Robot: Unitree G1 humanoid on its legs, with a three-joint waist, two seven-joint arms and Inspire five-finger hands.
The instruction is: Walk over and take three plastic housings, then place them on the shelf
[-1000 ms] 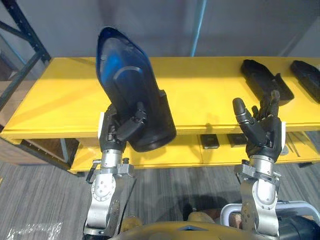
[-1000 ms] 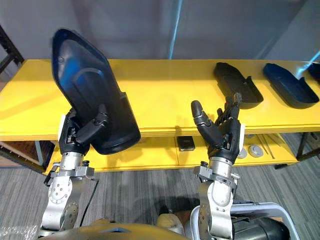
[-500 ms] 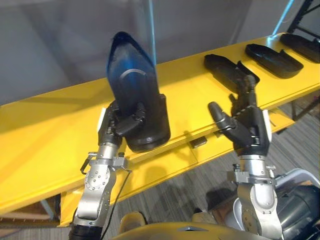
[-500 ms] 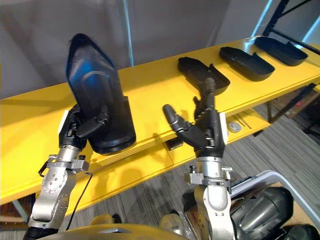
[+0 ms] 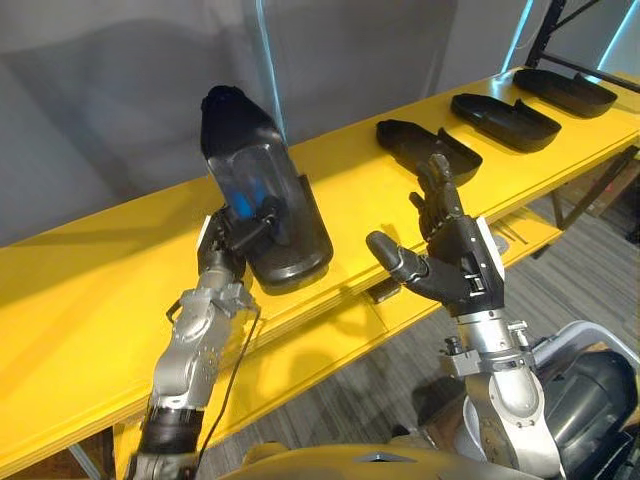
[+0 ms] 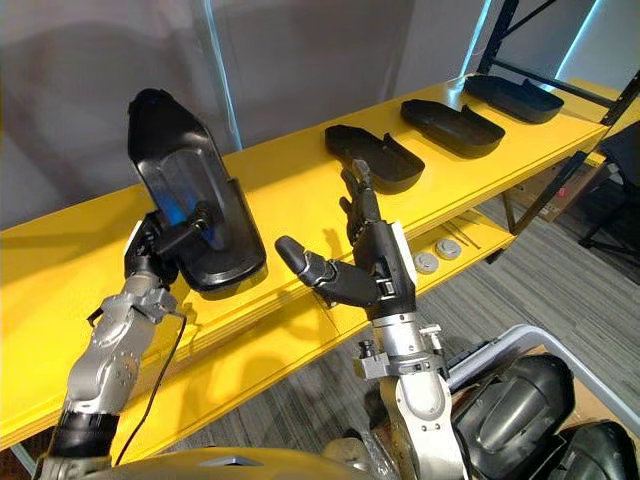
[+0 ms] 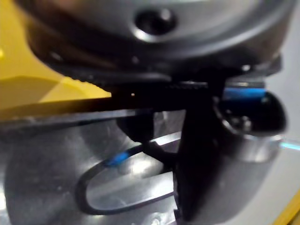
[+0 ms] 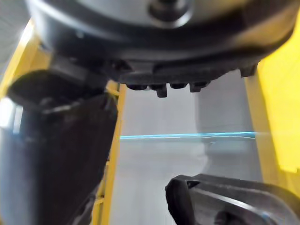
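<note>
My left hand [image 5: 232,240] is shut on a black plastic housing [image 5: 256,190], holding it upright over the front part of the yellow shelf [image 5: 90,300]; its lower end is at or just above the shelf top, and I cannot tell whether it touches. The left wrist view shows the thumb [image 7: 201,140] pressed against the housing [image 7: 84,154]. My right hand [image 5: 455,265] hovers open and empty, fingers straight, in front of the shelf edge. Three more black housings lie on the shelf to the right: one [image 5: 425,150] nearest, one [image 5: 505,120] beyond it, one [image 5: 565,90] farthest.
A lower yellow shelf level [image 6: 470,240] holds a few small round parts [image 6: 437,255]. A grey wall [image 5: 120,90] stands behind the shelf. Dark rack uprights [image 6: 520,20] rise at the far right. Grey carpet [image 6: 580,260] lies to the right.
The camera has swung, shifting the shelf in view. My left hand has lowered the held housing toward the shelf top. The right hand stays open.
</note>
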